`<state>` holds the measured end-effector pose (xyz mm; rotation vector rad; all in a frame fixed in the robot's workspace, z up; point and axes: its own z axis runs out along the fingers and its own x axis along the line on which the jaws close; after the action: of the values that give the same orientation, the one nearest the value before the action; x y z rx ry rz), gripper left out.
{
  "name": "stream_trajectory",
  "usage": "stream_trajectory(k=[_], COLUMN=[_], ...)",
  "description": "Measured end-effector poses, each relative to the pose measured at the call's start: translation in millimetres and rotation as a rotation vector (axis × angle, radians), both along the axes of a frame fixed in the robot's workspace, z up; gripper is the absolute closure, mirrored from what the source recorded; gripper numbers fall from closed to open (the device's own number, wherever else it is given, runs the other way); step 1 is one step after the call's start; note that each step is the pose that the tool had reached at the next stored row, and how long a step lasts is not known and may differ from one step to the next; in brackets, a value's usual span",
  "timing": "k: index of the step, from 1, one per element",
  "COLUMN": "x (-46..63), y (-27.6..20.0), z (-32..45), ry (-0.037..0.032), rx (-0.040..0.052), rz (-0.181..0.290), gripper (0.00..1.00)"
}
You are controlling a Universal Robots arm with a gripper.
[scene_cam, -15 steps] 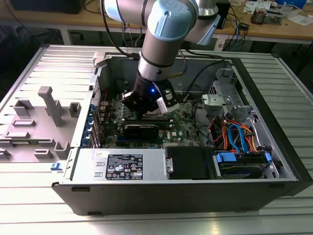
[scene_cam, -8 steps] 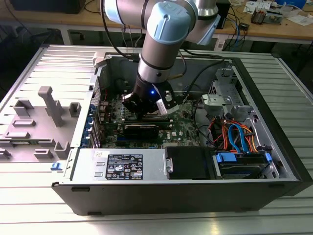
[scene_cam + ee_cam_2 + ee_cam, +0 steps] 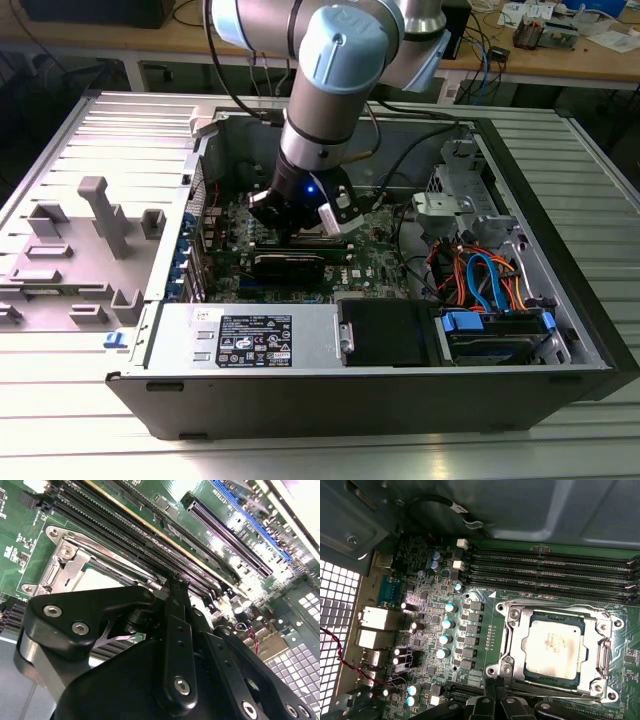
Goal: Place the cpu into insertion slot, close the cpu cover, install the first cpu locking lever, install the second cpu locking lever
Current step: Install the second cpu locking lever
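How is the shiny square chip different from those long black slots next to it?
The chip is square and silver-grey; the memory slots are long, narrow and black. The chip sits alone inside a metal frame, while the slots lie in a row, side by side. The chip's top is flat and smooth; the slots look ridged. Both sit on the same green board.

A ribbed grey metal table (image 3: 560,440) fronts a cluttered wooden workbench (image 3: 590,60) behind.

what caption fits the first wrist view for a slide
The cpu sits in the insertion slot under the closed cpu cover, the gripper at the socket's edge.
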<state>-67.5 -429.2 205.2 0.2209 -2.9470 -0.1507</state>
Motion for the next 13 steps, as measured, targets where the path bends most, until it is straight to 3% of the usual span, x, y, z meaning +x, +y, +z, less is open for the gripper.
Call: stream_trajectory(k=[5,6,7,8,13], x=[-0.3,-2.1,-5.3,-5.3,-5.4], y=[0.0,0.4,0.5,1.7,1.8], z=[-1.5,-3.6,-4.7,-4.8,-4.7], ry=[-0.0004,-0.0033,-0.0169,-0.021,-0.023], rx=[0.0102,0.0223,0.0224,0.0229,0.0228], rz=[0.0,0.0,0.0,0.0,0.0], gripper=[0.89,0.89,0.89,0.89,0.89])
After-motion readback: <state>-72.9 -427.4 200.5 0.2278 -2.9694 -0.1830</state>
